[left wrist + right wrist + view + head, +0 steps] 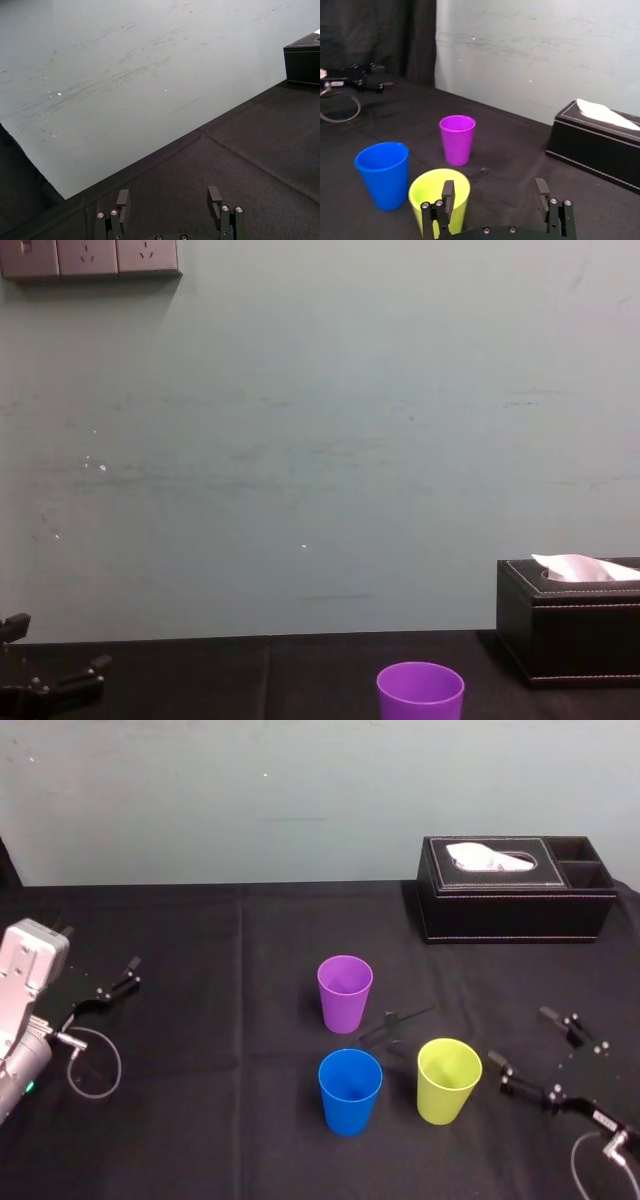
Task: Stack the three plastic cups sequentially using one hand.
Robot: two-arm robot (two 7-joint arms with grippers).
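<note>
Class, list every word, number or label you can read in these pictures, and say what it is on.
No text can be read.
The white label on the right gripper: too small to read.
The purple cup, blue cup, yellow-green cup and tissue box: no writing seen.

Quick count: 3 plastic cups total, so 1 purple cup (345, 992), 1 blue cup (350, 1091), 1 yellow-green cup (449, 1080). 1 tissue box (515, 888) w/ 2 side compartments (584, 875). 2 grippers, left gripper (128, 975) + right gripper (520, 1036), 2 fingers ea. 1 table (200, 1050) w/ black cloth. 3 wall sockets (88, 255) in the chest view, afaict.
</note>
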